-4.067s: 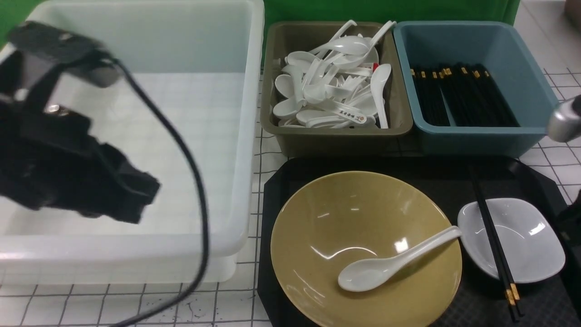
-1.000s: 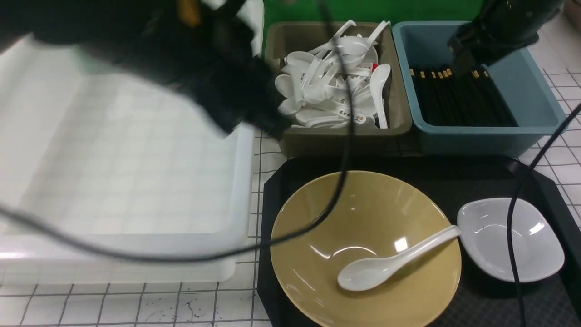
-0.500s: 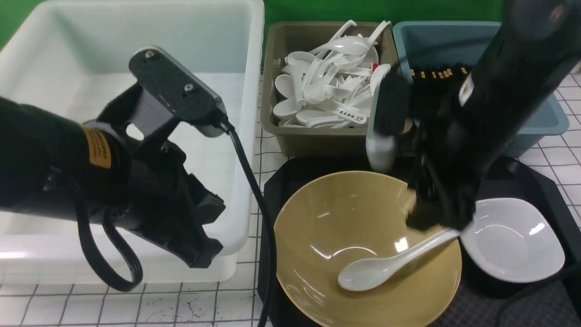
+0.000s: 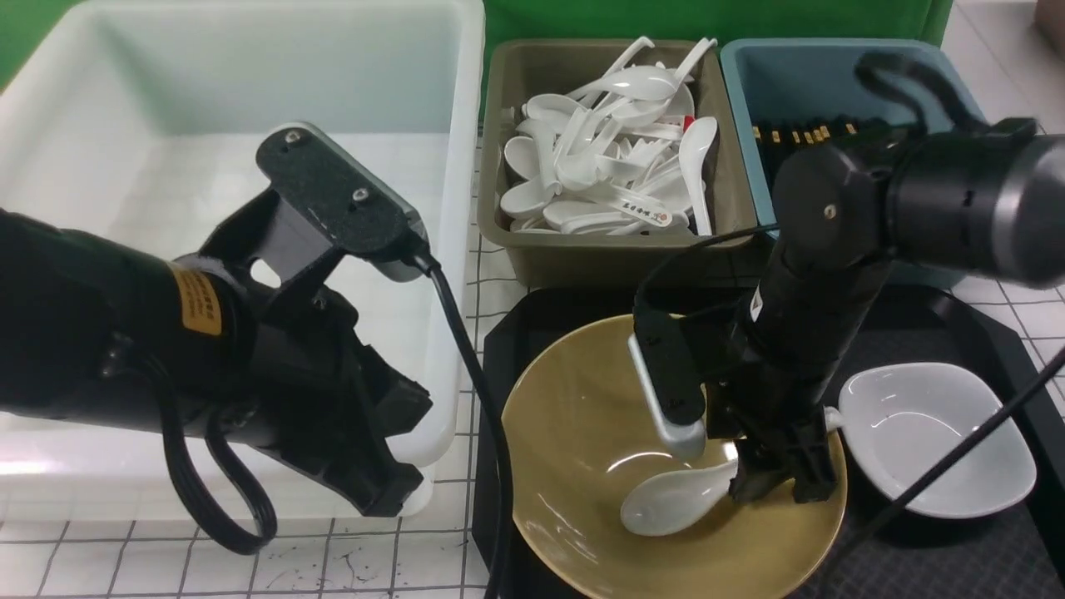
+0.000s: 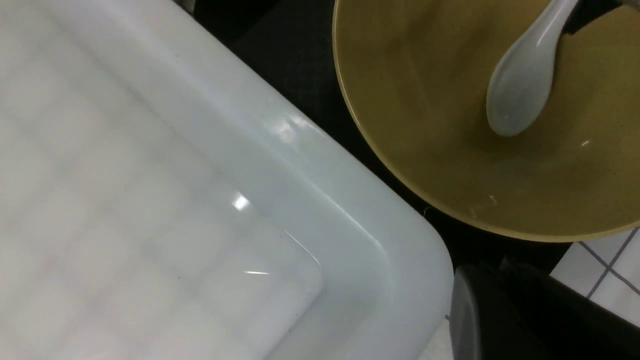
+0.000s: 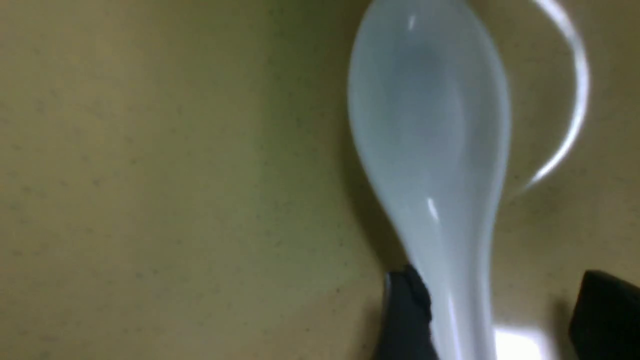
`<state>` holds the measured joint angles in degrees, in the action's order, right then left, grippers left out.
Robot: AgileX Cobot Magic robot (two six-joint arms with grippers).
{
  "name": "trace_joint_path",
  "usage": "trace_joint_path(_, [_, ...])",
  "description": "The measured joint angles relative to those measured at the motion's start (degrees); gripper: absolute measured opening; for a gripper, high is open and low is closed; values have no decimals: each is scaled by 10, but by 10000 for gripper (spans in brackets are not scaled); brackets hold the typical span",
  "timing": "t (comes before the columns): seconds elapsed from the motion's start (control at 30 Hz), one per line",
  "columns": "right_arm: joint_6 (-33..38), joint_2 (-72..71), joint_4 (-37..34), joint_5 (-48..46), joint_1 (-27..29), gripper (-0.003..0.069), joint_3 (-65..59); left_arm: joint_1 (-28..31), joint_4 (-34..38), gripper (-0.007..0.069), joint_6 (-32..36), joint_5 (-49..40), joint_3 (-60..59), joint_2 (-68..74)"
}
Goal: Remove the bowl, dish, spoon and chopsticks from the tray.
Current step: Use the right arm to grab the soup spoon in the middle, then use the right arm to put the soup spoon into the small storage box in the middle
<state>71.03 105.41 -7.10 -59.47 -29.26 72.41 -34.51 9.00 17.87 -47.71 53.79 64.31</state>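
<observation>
Right wrist view: right end effector [image 6: 500, 282] seemingly straddles spoon [image 6: 435, 165] handle.

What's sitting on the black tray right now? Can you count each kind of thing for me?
Yellow bowl: 1
White dish: 1
White spoon, lying inside the bowl: 1
Total on the tray: 3

White tub [image 4: 250, 58], olive bin [image 4: 616, 258] of white spoons [image 4: 607, 166], blue bin [image 4: 832, 75] of black chopsticks [image 4: 799, 133], gridded tabletop [image 4: 100, 557]
</observation>
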Motion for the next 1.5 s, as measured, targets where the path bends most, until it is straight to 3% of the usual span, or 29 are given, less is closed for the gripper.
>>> trace_joint_path(0.13, [3, 13, 3, 15, -2, 421, 0, 0, 3, -6, 4, 15, 0, 0])
trace_joint_path(0.27, [-3, 16, 10, 6, -9, 247, 9, 0, 4, -6, 4, 28, 0, 0])
trace_joint_path(0.3, [-8, 17, 12, -5, -10, 232, 18, 0, 4, -6, 5, 34, 0, 0])
trace_joint_path(0.43, [-56, 18, 18, -69, -11, 237, 107, 0, 4, -6, 5, 58, 0, 0])
trace_joint_path(0.6, [-93, 19, 19, -56, -5, 237, 203, 0, 4, -6, 5, 79, -1, 0])
trace_joint_path(0.67, [-121, 20, 19, -3, 7, 237, 250, 0, 4, -6, 5, 90, -1, 0])
trace_joint_path(0.9, [-350, 75, 20, 320, 56, 237, 321, 0, 4, -6, 5, 118, -1, 0])
trace_joint_path(1.0, [-392, 117, 20, 400, 65, 237, 321, 0, 5, -6, 5, 121, -1, 0])
trace_joint_path(1.1, [-412, 160, 19, 467, 69, 268, 321, 0, 16, -6, 2, 121, -1, 0])
trace_joint_path(1.2, [-453, 179, 19, 501, 70, 381, 320, 0, 40, -6, -14, 121, -1, 0])
trace_joint_path(1.3, [-493, 171, 18, 472, 71, 466, 326, 0, 60, -6, -41, 113, 4, 8])
trace_joint_path(1.33, [-505, 159, 18, 422, 72, 495, 336, 0, 62, -6, -48, 97, 15, 19])
trace_joint_path(1.43, [-515, 126, 18, 275, 73, 488, 367, 0, 60, -6, -61, 47, 58, 58])
trace_joint_path(1.5, [-516, 99, 18, 172, 74, 443, 387, 0, 55, -6, -63, 7, 105, 94])
